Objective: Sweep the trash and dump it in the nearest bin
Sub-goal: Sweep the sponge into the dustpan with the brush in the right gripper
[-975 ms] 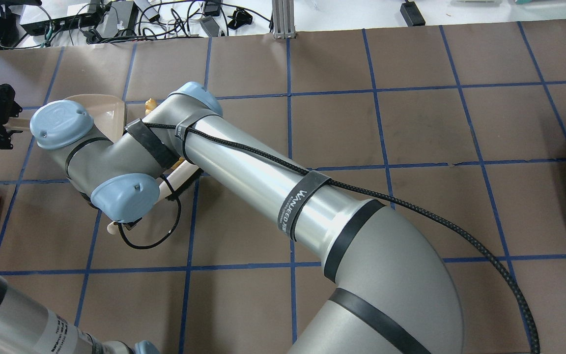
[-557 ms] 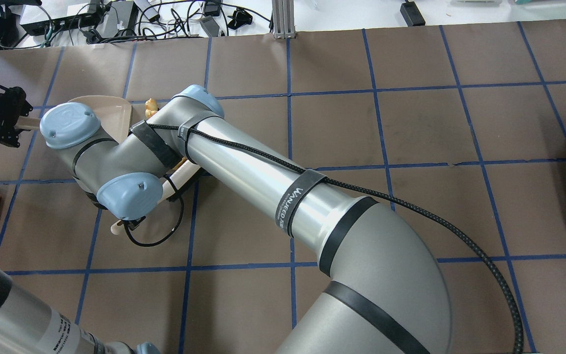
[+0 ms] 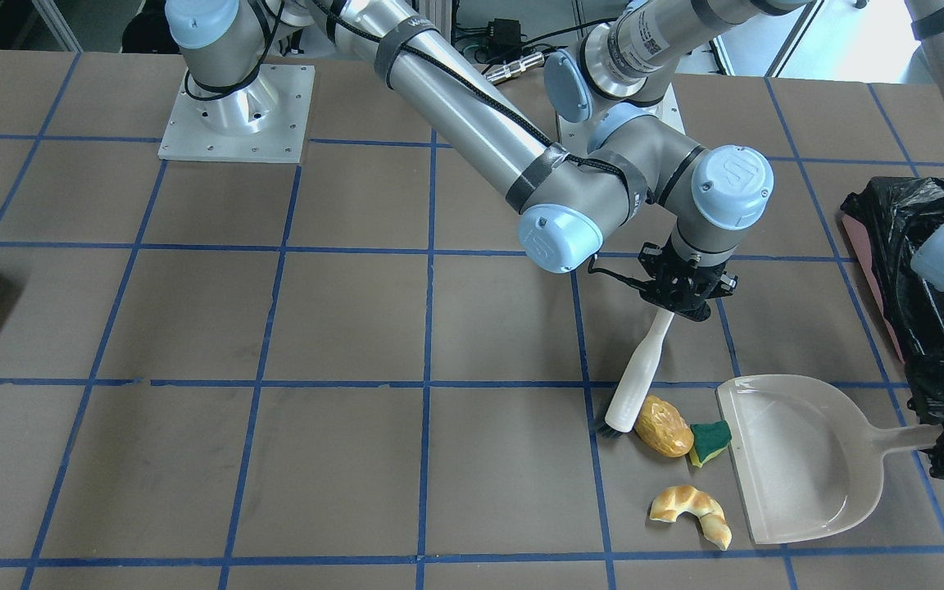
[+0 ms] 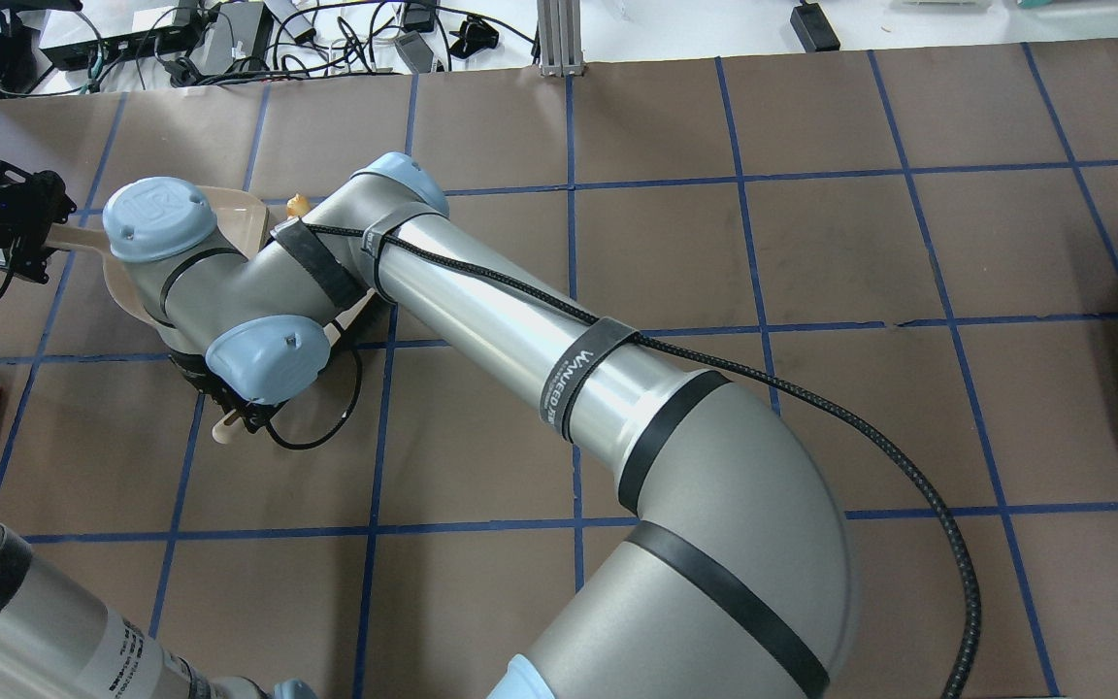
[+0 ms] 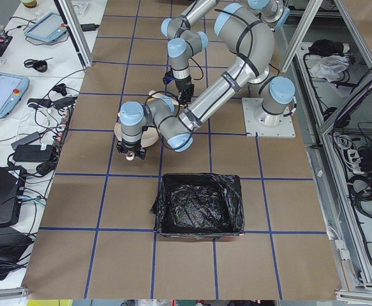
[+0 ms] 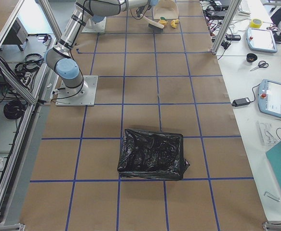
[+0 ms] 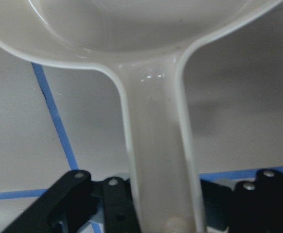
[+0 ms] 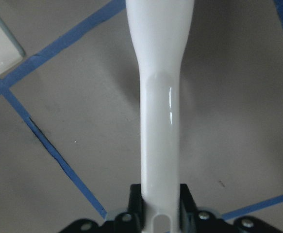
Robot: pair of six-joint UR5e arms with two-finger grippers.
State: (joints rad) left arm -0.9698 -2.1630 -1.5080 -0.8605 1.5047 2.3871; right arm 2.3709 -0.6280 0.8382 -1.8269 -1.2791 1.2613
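Trash pieces (image 3: 663, 426) three, beside one dustpan (image 3: 808, 459); left jaws pinch dustpan, right jaws pinch one brush (image 3: 640, 373).

Brown table (image 4: 840, 252) and its clutter
Blue tape (image 4: 739, 178) grids it; cables (image 4: 326, 44) tangle along the far edge (power bricks among them), and scissors (image 6: 257, 66) lie near a pendant (image 6: 276, 98).

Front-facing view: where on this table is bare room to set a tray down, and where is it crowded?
Bare: the wide stretch of table on the view's left of the brush, below the base plate. Crowded: the dustpan mouth, where the potato lump, sponge and croissant cluster, with the bin just beyond.
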